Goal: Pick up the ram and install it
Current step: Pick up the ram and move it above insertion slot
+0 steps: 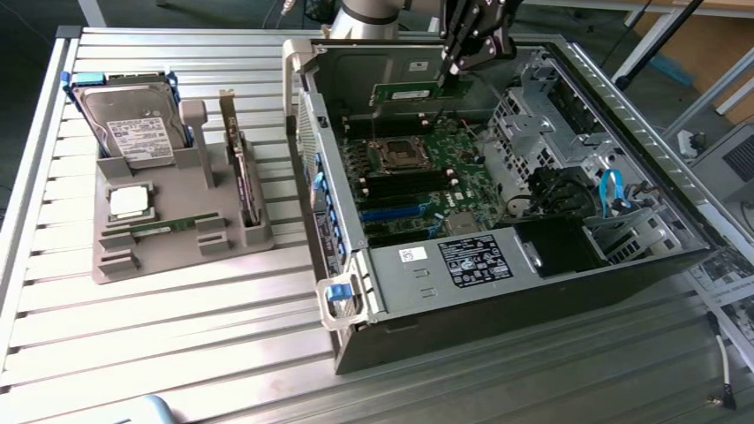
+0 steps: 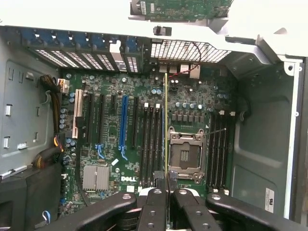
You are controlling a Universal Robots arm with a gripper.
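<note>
My gripper (image 1: 453, 69) hangs over the back of the open computer case (image 1: 495, 291), shut on the ram (image 1: 409, 93), a narrow green stick with a pale label held above the motherboard (image 1: 430, 177). The wrist view looks along the ram (image 2: 166, 125) edge-on, a thin line running out from between the black fingers (image 2: 154, 202). It hovers over the strip between the black memory slots (image 2: 150, 139) and the empty processor socket (image 2: 185, 154). A second bank of memory slots (image 2: 219, 144) lies on the other side of the socket.
A grey parts holder (image 1: 177, 243) at the exterior view's left carries a hard drive (image 1: 132, 124), a silver processor chip (image 1: 130, 201) and an upright dark expansion card (image 1: 242, 172). The case walls, drive cage (image 1: 531, 115) and cables (image 1: 613, 190) ring the motherboard.
</note>
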